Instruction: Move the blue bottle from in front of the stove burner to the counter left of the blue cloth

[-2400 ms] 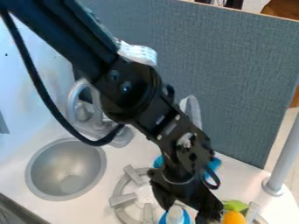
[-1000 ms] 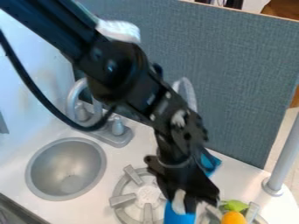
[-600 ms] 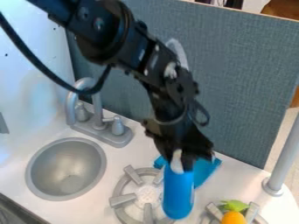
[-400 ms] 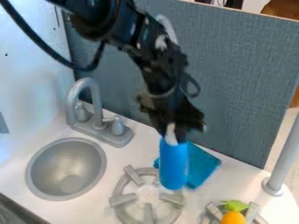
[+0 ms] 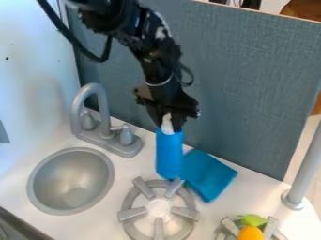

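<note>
While gripper holds blue btl, ctr gap separates sink rim & burner.

The jointed black arm has a black cable and, apparently, a pale ring.

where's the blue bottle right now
In the camera view, the blue bottle hangs upright in the pincer, near the middle, right beside the blue cloth and behind the round burner.

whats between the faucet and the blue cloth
In the camera view, the blue bottle comes between the faucet and the blue cloth. It hangs upright from the end effector.
</note>
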### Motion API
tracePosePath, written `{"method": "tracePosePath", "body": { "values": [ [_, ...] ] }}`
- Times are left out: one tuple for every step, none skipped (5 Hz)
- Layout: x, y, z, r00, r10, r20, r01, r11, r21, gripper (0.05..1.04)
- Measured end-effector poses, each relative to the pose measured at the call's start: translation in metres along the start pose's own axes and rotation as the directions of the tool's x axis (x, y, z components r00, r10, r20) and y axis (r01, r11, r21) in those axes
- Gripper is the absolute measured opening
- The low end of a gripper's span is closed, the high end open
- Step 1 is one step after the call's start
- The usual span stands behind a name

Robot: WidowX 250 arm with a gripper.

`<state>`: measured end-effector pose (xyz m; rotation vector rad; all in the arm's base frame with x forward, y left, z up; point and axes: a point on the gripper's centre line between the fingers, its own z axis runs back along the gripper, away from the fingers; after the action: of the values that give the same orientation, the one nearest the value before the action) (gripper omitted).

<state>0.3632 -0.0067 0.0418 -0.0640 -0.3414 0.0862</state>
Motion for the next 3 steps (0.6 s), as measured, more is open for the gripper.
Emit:
{"method": "tracePosePath", "body": {
  "values": [
    [0.007, 0.021, -0.017, 1.0, 0.026, -0.015, -0.026, 1.0, 0.012, 0.488],
    [0.014, 0.033, -0.03, 0.999, 0.036, -0.021, -0.036, 0.999, 0.0, 0.488],
    [0.018, 0.04, -0.041, 0.999, 0.034, -0.022, -0.034, 0.999, 0.0, 0.488]
  ]
}}
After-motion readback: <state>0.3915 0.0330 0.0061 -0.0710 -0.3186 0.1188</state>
